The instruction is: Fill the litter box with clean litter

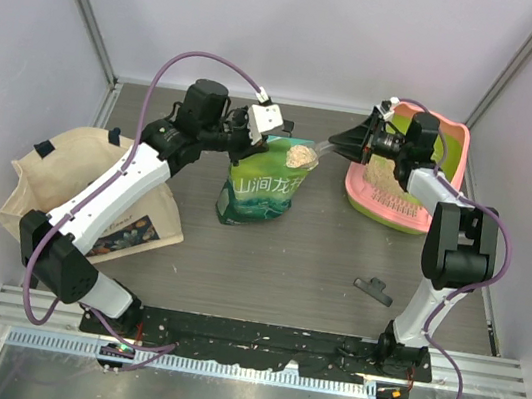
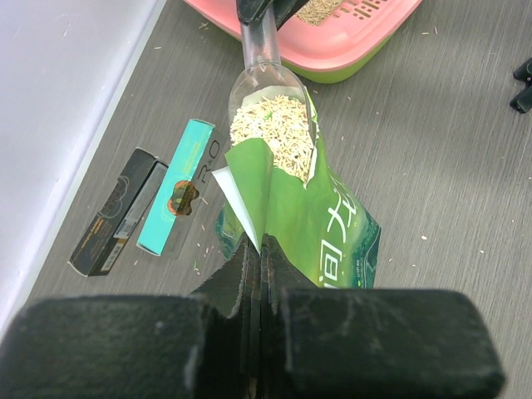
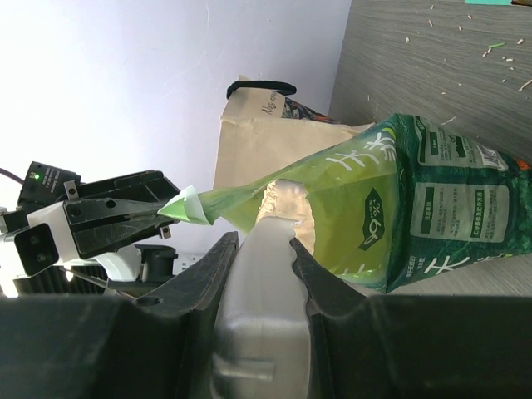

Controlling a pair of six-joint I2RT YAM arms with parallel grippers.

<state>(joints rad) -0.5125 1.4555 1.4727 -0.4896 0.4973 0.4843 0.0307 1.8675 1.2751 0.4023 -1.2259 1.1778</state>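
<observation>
The litter box (image 1: 400, 219), pink rim with a green basin, stands at the back right and holds some clean litter (image 1: 387, 177). It also shows in the left wrist view (image 2: 341, 51). My left gripper (image 1: 275, 132) is shut on the top edge of the green printed bag (image 1: 259, 193), holding its mouth open (image 2: 260, 249). My right gripper (image 1: 342, 143) is shut on the handle of the clear scoop (image 3: 264, 274). The scoop bowl (image 2: 270, 87) sits at the bag's mouth, heaped with pale litter (image 2: 273, 126).
A beige tote bag (image 1: 77, 180) lies at the left. A black box (image 2: 116, 212) and a teal box (image 2: 176, 187) lie flat behind the green bag by the back wall. A small black clip (image 1: 373, 289) lies at the front right.
</observation>
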